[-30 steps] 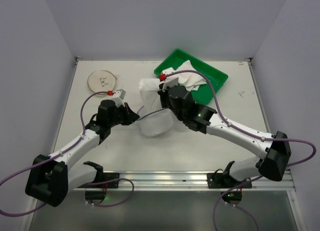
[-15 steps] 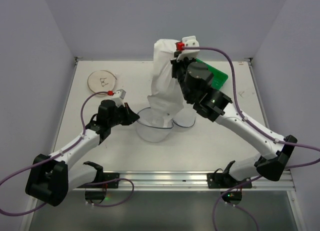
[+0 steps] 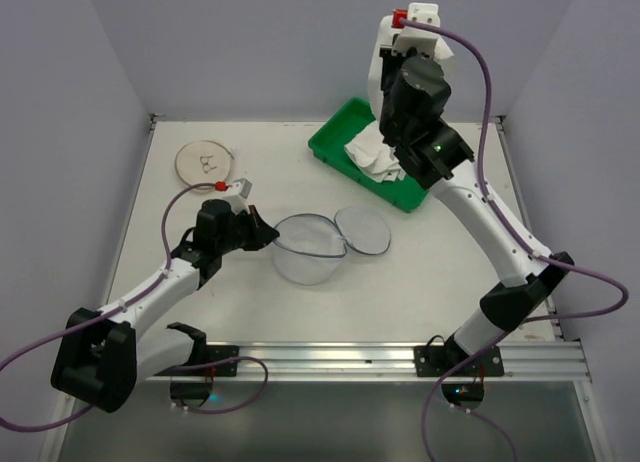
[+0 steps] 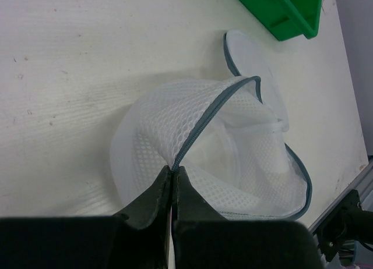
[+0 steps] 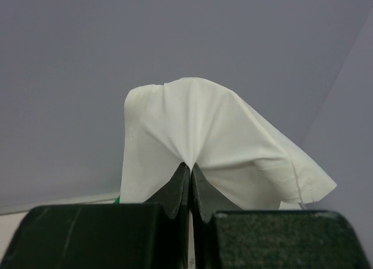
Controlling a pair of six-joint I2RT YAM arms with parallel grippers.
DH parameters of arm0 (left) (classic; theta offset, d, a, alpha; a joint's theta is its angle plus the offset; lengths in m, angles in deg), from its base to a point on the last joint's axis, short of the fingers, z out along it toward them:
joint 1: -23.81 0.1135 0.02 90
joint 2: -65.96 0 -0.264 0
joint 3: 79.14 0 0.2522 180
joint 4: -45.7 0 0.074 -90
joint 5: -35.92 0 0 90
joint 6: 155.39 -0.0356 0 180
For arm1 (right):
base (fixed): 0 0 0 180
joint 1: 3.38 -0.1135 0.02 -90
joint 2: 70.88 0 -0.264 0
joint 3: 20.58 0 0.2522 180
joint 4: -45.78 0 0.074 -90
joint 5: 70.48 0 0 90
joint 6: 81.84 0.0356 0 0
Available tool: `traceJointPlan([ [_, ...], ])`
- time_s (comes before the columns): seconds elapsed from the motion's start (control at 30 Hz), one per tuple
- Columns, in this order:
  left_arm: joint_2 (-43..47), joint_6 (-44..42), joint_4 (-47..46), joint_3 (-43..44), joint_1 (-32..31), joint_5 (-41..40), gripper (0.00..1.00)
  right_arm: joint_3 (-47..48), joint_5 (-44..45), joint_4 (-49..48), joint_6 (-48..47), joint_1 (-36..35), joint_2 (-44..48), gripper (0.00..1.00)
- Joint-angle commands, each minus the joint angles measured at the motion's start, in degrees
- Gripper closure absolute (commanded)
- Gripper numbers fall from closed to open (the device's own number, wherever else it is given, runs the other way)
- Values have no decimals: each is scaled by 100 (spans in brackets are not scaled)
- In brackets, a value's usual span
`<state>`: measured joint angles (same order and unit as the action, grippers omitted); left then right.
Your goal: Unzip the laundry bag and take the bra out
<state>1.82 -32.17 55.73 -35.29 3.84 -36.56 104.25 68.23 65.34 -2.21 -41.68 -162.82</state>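
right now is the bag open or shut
Open: the bag lies unzipped, its two halves spread side by side.

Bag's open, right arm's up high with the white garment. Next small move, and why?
Probably lower the right gripper toward the green rectangular tray, then open. It is shut on the soft white fabric bra, held high roughly above the tray and clear of the round translucent mesh laundry bag, which lies unzipped with the left gripper pinching its dark rim.
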Motion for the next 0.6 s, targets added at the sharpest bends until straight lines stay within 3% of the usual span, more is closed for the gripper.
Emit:
traceJointPlan([
  [0.0, 59, -148, -181, -47, -16, 6, 100, 21, 472, -903, -920, 121, -280, 100],
  [0.23, 42, -113, -269, -73, -16, 252, 100, -515, 737, -2100, -1547, 323, -842, 100],
  [0.57, 33, -104, -295, -73, -16, 287, 100, 80, 816, -1644, -1072, 771, -2011, 100],
])
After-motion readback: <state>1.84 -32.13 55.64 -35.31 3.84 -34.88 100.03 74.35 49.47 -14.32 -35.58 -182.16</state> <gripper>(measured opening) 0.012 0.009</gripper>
